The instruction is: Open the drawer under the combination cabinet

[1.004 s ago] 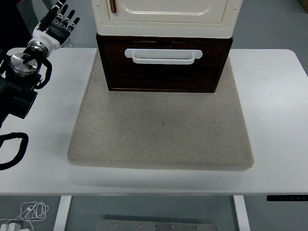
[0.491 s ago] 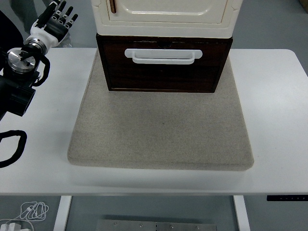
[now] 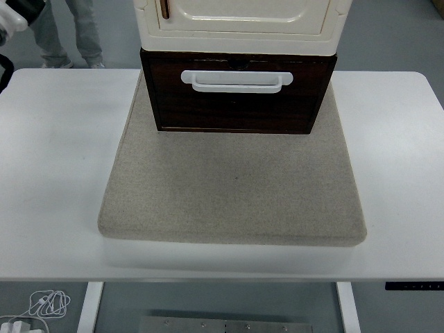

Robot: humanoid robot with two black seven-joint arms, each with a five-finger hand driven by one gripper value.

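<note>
Dark drawer sat closed, white handle untouched; left arm barely showed at corner, fingers' state unreadable.

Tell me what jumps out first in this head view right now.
The dark brown drawer with its white handle sits at top centre, under the cream cabinet. Both stand at the far end of a beige mat covering the middle of the white table. A person's legs show top left; neither hand reaches over the table.

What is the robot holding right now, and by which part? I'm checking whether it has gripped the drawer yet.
Nothing: no hand is on the drawer or its white handle.
</note>
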